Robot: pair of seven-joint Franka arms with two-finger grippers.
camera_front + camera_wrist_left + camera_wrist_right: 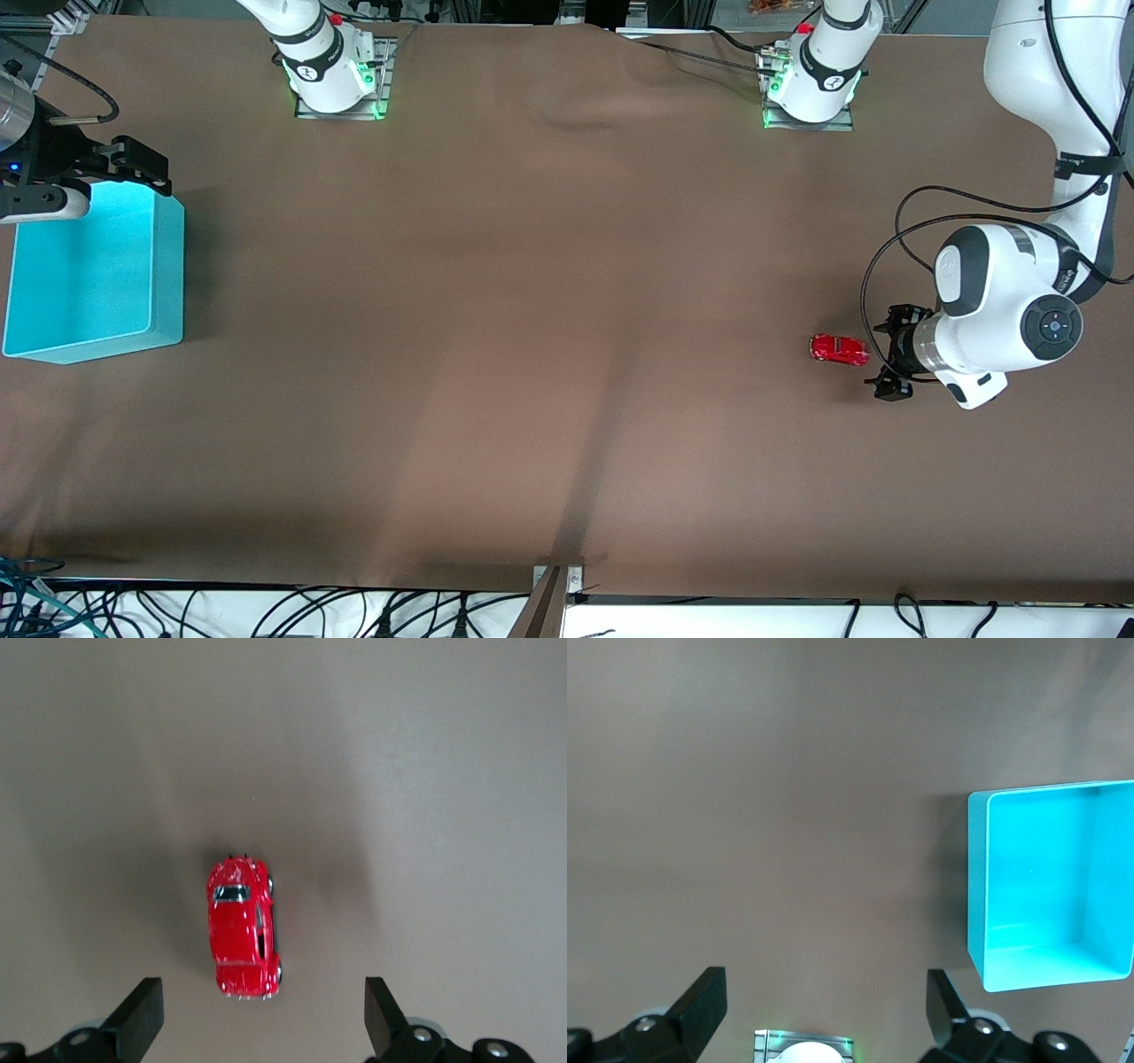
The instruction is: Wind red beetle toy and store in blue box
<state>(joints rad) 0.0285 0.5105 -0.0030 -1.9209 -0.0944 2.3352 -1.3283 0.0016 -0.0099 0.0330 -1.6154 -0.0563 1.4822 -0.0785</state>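
The left gripper (889, 354) hangs low over the table (549, 354) at the left arm's end, its black jaws spread wide apart and turned toward the tiny glossy red beetle toy (838, 349), a rounded little car with dark windows. In the left wrist view the toy (242, 927) sits on its wheels just ahead of the left gripper (264, 1019), lengthwise along the line of approach and a little off centre, closer to one finger than to the other. Nothing touches it. That wide spread looks chosen so the jaws can slide past the car's flanks and close across its narrow width, which I judge is the grip needed before any winding can be done.

The right gripper (115, 173) waits above the table's edge at the right arm's end, over the corner of the bright cyan rectangular plastic bin, the blue box (97, 275). Its jaws are also apart and hold nothing. From the right wrist view the blue box (1050, 886) stands upright, open at the top and with nothing in it, well apart from the toy, almost the whole brown table between them. My guess is that the right arm is parked there to stay clear of the car.

The task seems barely begun: the car is ungrasped, unwound, and a full table's length from its box.
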